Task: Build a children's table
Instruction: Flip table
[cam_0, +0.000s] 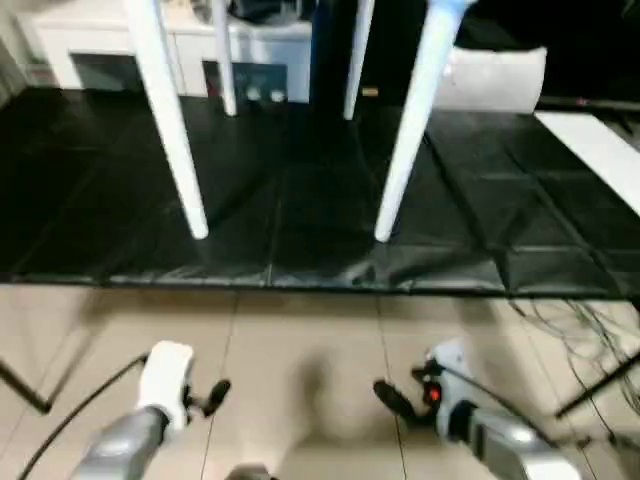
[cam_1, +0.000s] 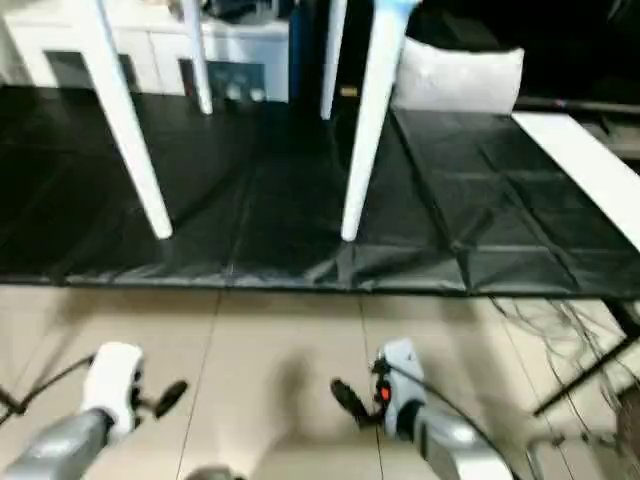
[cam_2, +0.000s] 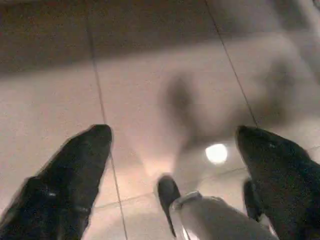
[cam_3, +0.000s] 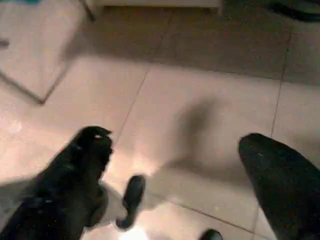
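Observation:
The children's table stands upright on a raised table covered with a black sheet. Its four white tapered legs show: near left leg (cam_0: 170, 120), near right leg (cam_0: 410, 130), and two far legs (cam_0: 225, 60) (cam_0: 357, 60). They run out of the picture's upper edge, so the tabletop is out of view. Both grippers hang low over the beige tile floor in front of the black-covered table, well short of the legs. My left gripper (cam_0: 215, 395) is open and empty, its black fingers (cam_2: 80, 170) spread wide. My right gripper (cam_0: 392, 400) is also open with nothing between its fingers (cam_3: 280, 175).
A white cabinet (cam_0: 130, 50) stands behind the black-covered table, with a white cushion-like bundle (cam_0: 495, 80) at the back right. A white board (cam_0: 600, 150) lies at the right. Loose cables (cam_0: 580, 330) and black stand legs (cam_0: 600, 385) (cam_0: 30, 390) cross the tiles at both sides.

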